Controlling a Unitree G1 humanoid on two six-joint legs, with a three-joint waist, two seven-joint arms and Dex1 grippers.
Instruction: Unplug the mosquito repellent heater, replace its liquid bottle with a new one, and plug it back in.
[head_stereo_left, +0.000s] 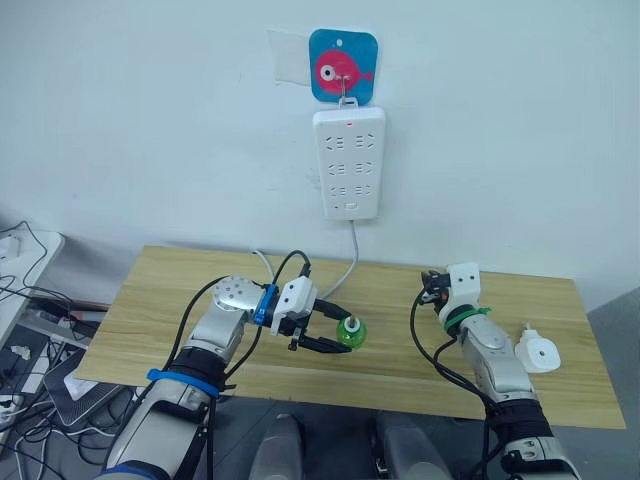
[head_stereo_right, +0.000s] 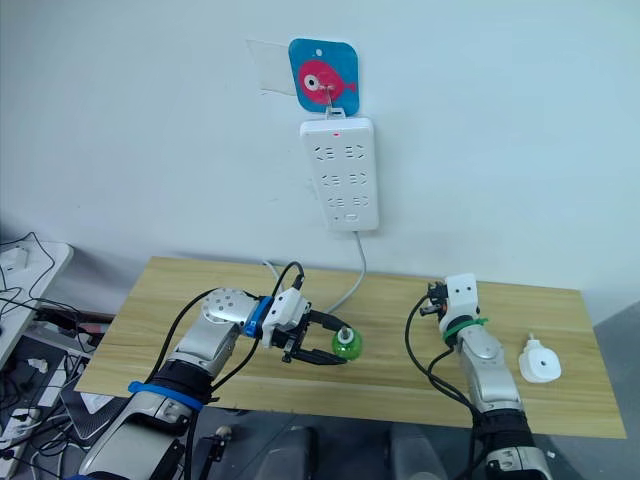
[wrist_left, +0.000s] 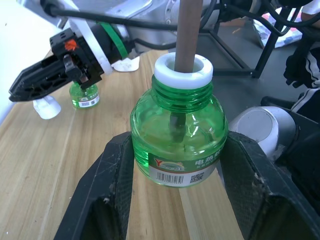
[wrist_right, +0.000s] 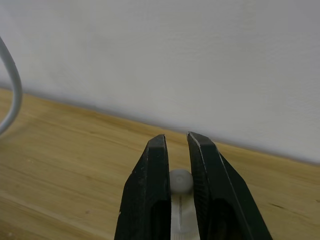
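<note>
A green liquid bottle (head_stereo_left: 350, 333) with a white neck and brown wick is held upright above the wooden table (head_stereo_left: 150, 300). My left gripper (head_stereo_left: 335, 333) is shut on its sides; its fingers (wrist_left: 112, 175) press the bottle (wrist_left: 178, 135). The white mosquito repellent heater (head_stereo_left: 537, 352) lies unplugged near the table's right end, beside my right forearm. My right gripper (head_stereo_left: 430, 285) hovers shut over the table's back middle. Through the slit between its fingers (wrist_right: 155, 185) a small white piece (wrist_right: 181, 182) shows. A second green bottle (wrist_left: 84, 95) stands just behind that gripper (wrist_left: 17, 90).
A white power strip (head_stereo_left: 349, 163) hangs on the wall from a blue fish hook (head_stereo_left: 343, 66). Its cord (head_stereo_left: 351, 255) drops to the table behind the left gripper. Cables and boxes (head_stereo_left: 30, 330) crowd the floor off the table's left end.
</note>
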